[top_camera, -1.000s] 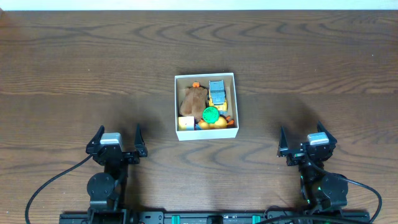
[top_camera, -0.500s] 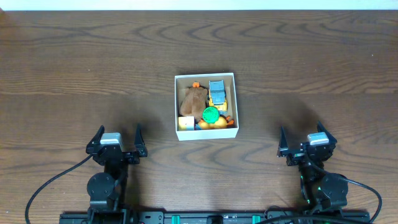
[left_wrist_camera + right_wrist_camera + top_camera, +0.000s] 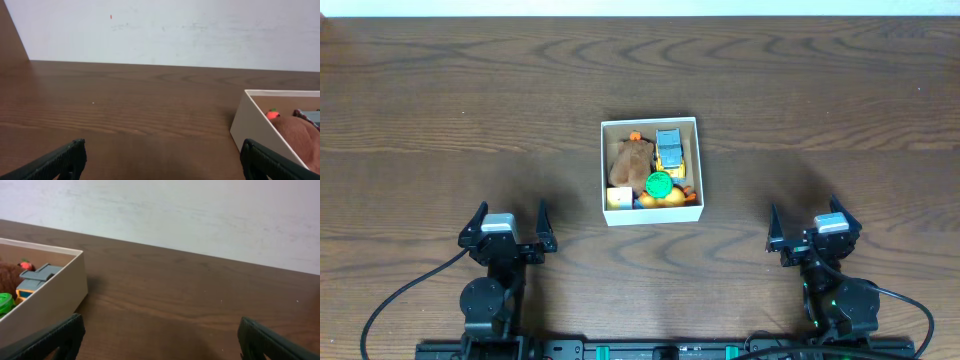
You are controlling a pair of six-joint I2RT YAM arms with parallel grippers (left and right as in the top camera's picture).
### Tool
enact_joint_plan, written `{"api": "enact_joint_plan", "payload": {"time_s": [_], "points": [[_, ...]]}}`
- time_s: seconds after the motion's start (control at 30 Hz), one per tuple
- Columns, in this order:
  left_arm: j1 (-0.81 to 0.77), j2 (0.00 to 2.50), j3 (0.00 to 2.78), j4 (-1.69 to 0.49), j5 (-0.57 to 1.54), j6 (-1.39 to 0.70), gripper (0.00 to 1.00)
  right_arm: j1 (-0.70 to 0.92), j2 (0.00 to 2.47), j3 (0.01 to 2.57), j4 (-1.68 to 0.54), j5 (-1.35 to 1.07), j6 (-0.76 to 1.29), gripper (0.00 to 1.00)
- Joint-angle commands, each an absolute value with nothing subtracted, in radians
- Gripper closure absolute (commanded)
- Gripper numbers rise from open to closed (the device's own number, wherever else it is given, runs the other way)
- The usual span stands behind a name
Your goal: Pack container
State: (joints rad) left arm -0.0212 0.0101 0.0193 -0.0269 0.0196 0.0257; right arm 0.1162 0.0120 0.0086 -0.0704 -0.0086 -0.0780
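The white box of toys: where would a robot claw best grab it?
Probably the box by its thin right wall, near the far corner, coming straight down with one finger outside and one inside. The top is open, and the toys seem to leave a bare gap there.

- dark brown wooden table (image 3: 440,100): clear wood grain, smooth, soft satin sheen
- small square cardboard box (image 3: 655,214): matt white paper-ish outside, plain tan card inside
- brown lump of a toy (image 3: 630,160): fuzzy, looks like plush cloth
- round green piece (image 3: 659,184): plastic, bit of gloss
- blue-grey and yellow toy (image 3: 668,145): hard plastic, fairly dull
- black fingers (image 3: 60,159) of the left gripper (image 3: 162,152): matt, slightly grainy plastic
- pale wall (image 3: 200,30): flat matt, faintly smudged
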Motion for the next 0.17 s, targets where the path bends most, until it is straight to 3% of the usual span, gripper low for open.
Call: {"api": "enact_joint_plan", "payload": {"time_s": [0.0,0.13], "points": [[-0.016,0.004,0.004,-0.070,0.014,0.018,0.02,0.097,0.007,0.006,-0.073,-0.015,-0.091,0.01],[-0.016,0.004,0.004,-0.070,0.014,0.018,0.02,0.097,0.007,0.006,-0.072,-0.015,-0.091,0.01]]}}
